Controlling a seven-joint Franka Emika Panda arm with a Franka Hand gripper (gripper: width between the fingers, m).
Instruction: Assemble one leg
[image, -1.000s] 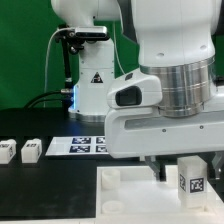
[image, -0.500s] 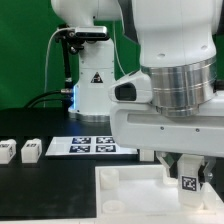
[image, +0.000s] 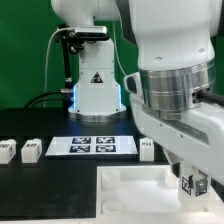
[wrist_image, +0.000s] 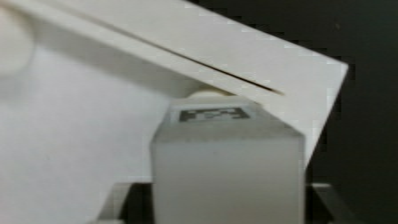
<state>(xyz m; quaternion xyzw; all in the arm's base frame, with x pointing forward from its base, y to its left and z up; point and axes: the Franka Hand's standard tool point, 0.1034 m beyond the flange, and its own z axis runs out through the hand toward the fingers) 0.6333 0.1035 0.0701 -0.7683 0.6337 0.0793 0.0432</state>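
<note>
At the far left of the exterior view, low down, two spare legs (image: 8, 150) (image: 31, 150) sat untouched on the dark bench (image: 50, 185). Right of them, at mid-frame, lay the marker board (image: 92, 146), and just past its right edge stood another loose leg (image: 146, 149). The white panel (image: 130, 195) filled the lower middle and right of the frame, with a round socket (image: 112, 177) showing near its upper-left corner.

At the lower right edge, the leg (image: 190, 183) in play stood under the arm's big wrist, in the panel's near right corner socket, its tag facing the camera. In the wrist view the same leg (wrist_image: 222, 150) filled the lower centre, with the panel (wrist_image: 107, 90) behind it.

The step in hand looked like screwing the leg into a corner socket. The next move would call for letting go of the leg, then gripping it afresh and twisting it further.

The jaws themselves were mostly hidden. The gripper (image: 188, 175) seemed clamped on the leg, which sat between the jaws, dark edges showing at either side of it at the wrist view's lower corners.
</note>
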